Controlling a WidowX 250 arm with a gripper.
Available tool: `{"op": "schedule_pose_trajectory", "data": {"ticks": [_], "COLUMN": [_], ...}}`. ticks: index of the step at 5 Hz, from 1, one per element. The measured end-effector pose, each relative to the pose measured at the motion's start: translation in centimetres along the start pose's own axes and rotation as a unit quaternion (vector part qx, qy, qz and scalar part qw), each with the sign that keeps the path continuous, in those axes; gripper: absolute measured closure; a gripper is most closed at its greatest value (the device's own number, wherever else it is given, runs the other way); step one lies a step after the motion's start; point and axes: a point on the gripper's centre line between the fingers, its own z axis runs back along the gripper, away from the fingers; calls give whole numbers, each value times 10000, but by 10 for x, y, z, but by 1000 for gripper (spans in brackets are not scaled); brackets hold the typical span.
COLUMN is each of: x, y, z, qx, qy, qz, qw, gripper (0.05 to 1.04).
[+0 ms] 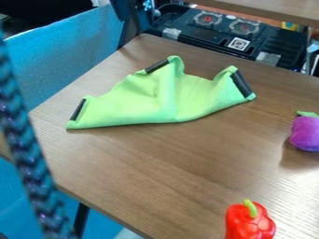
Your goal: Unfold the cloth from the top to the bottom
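Note:
A light green cloth (146, 100) lies on the upper left part of the wooden table (168, 163). It is folded over into a rough triangle, with a long, slightly curved edge along its lower side. Black strips mark its left end, its top corner and its right corner. The top and right corners are raised a little, and wrinkles run through the middle. The layer beneath is hidden.
A purple toy eggplant (305, 133) lies at the right edge, and a red toy pepper (249, 221) stands at the bottom right. A black toy stove (215, 30) is behind the table. A dark braided cable (28, 158) crosses the left foreground.

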Motion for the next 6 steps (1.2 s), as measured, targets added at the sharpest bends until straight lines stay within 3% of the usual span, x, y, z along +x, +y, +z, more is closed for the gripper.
{"op": "schedule_pose_trajectory", "data": {"ticks": [1, 3, 5, 6], "x": [-4, -5, 12, 21], "y": [1, 16, 29, 37], "z": [-14, -48, -77, -96], "qx": [-97, 62, 488, 801], "qy": [145, 415, 344, 411], "qz": [56, 65, -643, -565], "qw": [9998, 9991, 9961, 9943], "gripper": [84, 84, 84, 84]}}
